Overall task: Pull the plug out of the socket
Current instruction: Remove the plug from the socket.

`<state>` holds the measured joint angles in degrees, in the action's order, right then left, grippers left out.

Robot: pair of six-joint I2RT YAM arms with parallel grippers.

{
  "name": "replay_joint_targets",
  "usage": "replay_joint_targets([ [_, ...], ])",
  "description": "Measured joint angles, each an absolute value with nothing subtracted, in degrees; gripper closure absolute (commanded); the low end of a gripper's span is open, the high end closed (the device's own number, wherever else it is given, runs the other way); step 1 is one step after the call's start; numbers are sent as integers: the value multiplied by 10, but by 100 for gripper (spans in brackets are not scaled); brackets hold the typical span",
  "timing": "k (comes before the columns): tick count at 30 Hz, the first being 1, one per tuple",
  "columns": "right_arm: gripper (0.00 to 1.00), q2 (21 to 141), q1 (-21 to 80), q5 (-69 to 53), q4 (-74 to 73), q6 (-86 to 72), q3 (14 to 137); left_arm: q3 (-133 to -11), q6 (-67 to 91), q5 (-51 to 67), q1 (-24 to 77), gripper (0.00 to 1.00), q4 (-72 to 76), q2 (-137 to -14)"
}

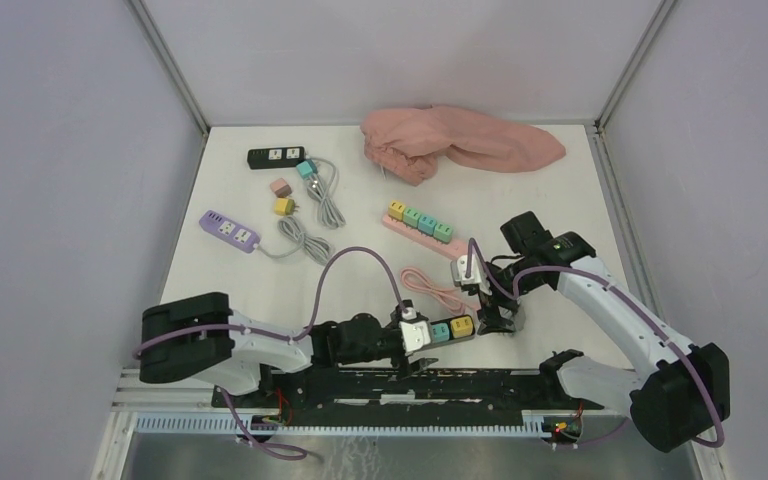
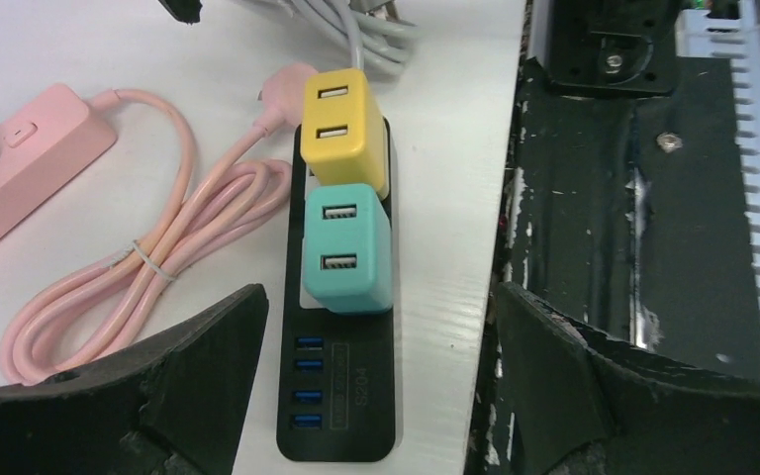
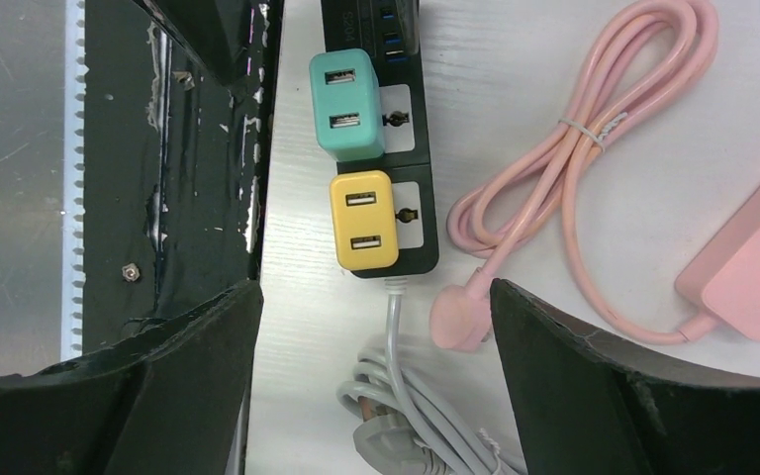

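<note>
Hovering at the near edge of the white table (image 1: 260, 290), the left gripper (image 2: 376, 297) is held wide open and empty over the black plastic power strip (image 2: 341, 416). The teal square plug (image 2: 344, 247) and, to its right, the yellow square plug (image 2: 341, 124) are seated in the strip. The right gripper (image 3: 376, 285) is likewise spread wide and empty. Approach is judged to be in hand; next, the strip must be pinned and one plug gripped.

Your power strip (image 2: 341, 411) lies along the table's (image 1: 260, 290) near edge, two adapters (image 2: 344, 247) side by side on it, coiled cable (image 3: 576, 139) just behind.
</note>
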<state>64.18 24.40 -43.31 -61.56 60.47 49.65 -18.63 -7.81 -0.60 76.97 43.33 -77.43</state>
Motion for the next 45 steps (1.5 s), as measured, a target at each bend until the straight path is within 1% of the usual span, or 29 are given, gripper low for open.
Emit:
replay_joint_targets([
  [5,9,642,244,-423,-608,610,488,-224,-83,-24,770,16,435,-832],
  [9,9,641,244,-423,-601,615,479,-238,-83,-29,770,26,441,-851],
  [16,9,641,244,-427,-600,648,458,-252,-83,-30,770,45,447,-877],
  [22,8,641,244,-432,-598,668,451,-258,-83,-40,770,70,446,-886],
  [24,6,641,244,-436,-595,677,447,-260,-83,-42,770,90,446,-887],
  [25,4,641,244,-438,-592,681,443,-262,-83,-43,770,96,446,-889],
  [28,0,642,244,-440,-576,686,428,-268,-83,-44,770,97,446,-896],
  [34,0,657,251,-439,-541,696,403,-247,-83,-44,770,97,487,-898],
  [45,0,691,340,-403,-457,643,402,-178,-43,-43,765,97,608,-888],
])
